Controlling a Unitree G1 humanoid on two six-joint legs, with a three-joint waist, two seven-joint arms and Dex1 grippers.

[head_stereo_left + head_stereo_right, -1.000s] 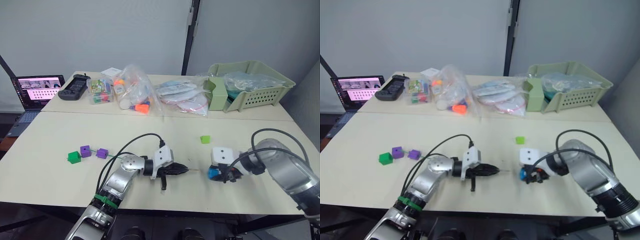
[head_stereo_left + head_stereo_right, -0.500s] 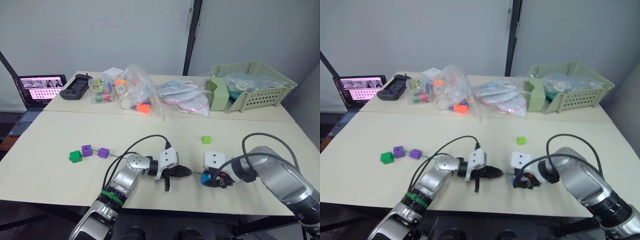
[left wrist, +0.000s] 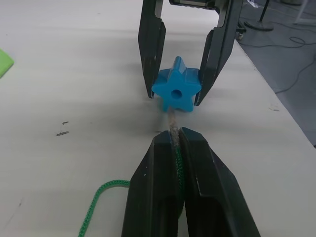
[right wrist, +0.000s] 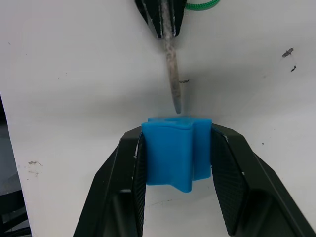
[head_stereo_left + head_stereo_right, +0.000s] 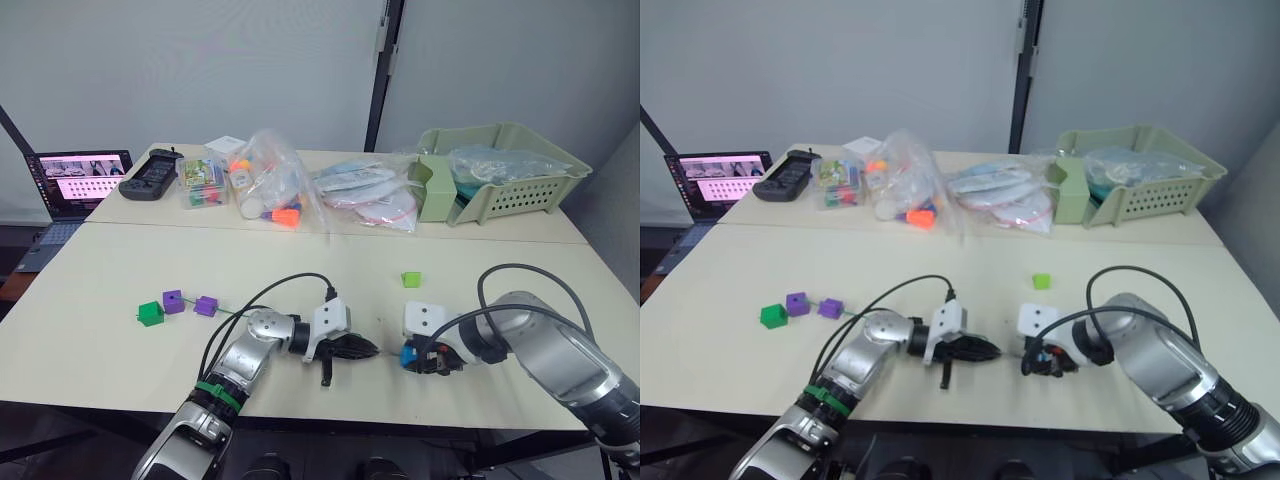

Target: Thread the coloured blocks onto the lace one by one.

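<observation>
Pincer [image 3: 174,140] holding lace [image 3: 101,197] tip

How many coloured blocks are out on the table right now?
5. A dark green block and two purple blocks sit along the green lace on the left, a lime green block lies mid-table, and a blue star-shaped block is in the right gripper.

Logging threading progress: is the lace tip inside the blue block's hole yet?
Not yet. The lace tip, pinched in the left gripper, stops just short of the blue block held by the right gripper.
</observation>
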